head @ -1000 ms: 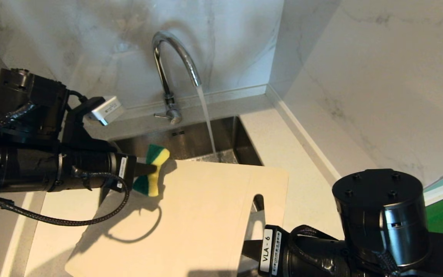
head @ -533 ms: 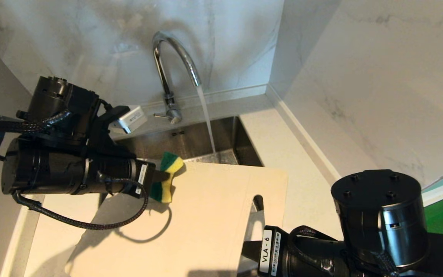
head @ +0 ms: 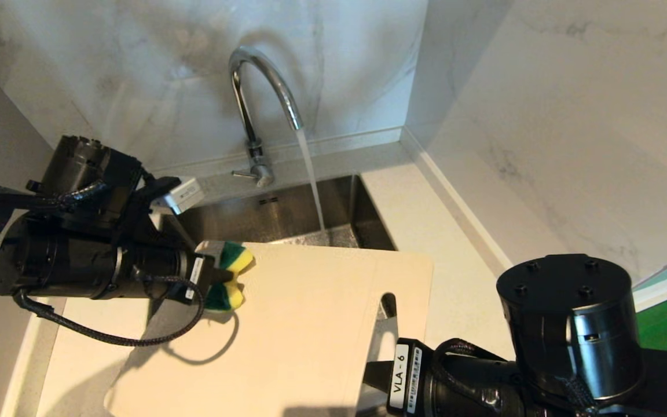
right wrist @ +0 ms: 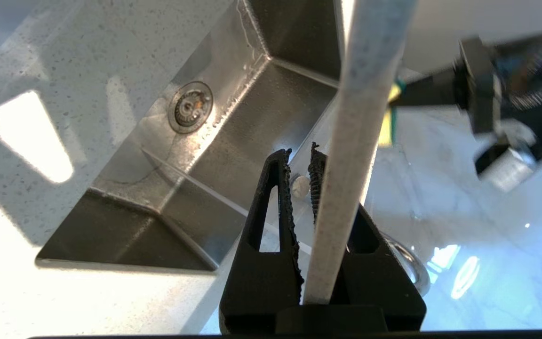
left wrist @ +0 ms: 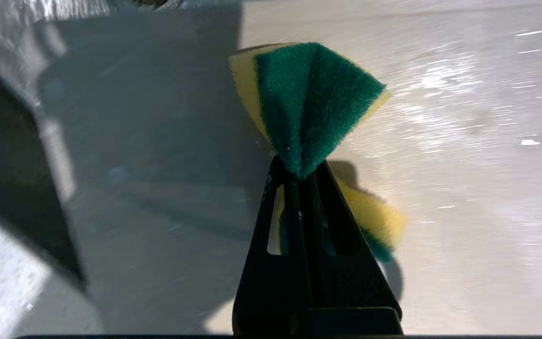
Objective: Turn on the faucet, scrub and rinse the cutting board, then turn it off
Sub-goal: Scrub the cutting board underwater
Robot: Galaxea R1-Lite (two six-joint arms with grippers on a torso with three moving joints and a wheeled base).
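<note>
Left end effector [left wrist: 299,165] clamped on green-yellow sponge [left wrist: 308,101], pressed on large beige plastic cutting board [head: 304,324]. Right end effector [right wrist: 301,176] pinches board edge, tilted over steel sink [right wrist: 233,141]. Risks: wet board slips from thin pinch; sponge squeezes out; stream from chrome gooseneck faucet [head: 264,92] splashes.

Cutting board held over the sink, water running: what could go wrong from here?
The right gripper pinches only the cutting board by its edge, so scrubbing pressure may twist it loose. The left gripper squeezes the sponge at its waist; it might slip. Water from the faucet lands beyond the board.
</note>
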